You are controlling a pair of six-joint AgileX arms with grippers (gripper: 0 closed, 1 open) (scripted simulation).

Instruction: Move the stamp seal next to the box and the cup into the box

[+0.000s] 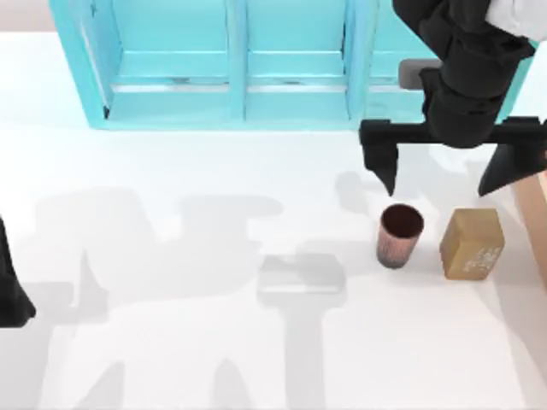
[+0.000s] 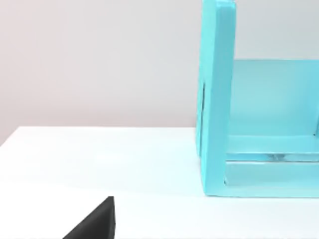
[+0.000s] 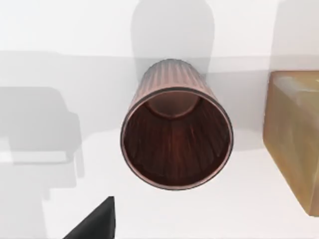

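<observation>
The cup [image 1: 399, 235], dark reddish-brown with a dark inside, stands upright on the white table at the right. Just to its right sits the stamp seal [image 1: 472, 243], a small tan block with a pale mark on its front face. The box [image 1: 535, 213] shows as an orange-tan wall at the table's right edge, close beside the seal. My right gripper [image 1: 443, 171] hangs open above and behind the cup and the seal, holding nothing. The right wrist view looks down into the cup [image 3: 177, 134], with the stamp seal [image 3: 294, 134] beside it. My left gripper [image 1: 13, 295] is parked at the left edge.
A turquoise shelf unit [image 1: 231, 64] runs along the back of the table, and the right arm's wrist overlaps its right end. The left wrist view faces the shelf unit's [image 2: 219, 99] end wall. Open white tabletop [image 1: 214, 282] lies left of the cup.
</observation>
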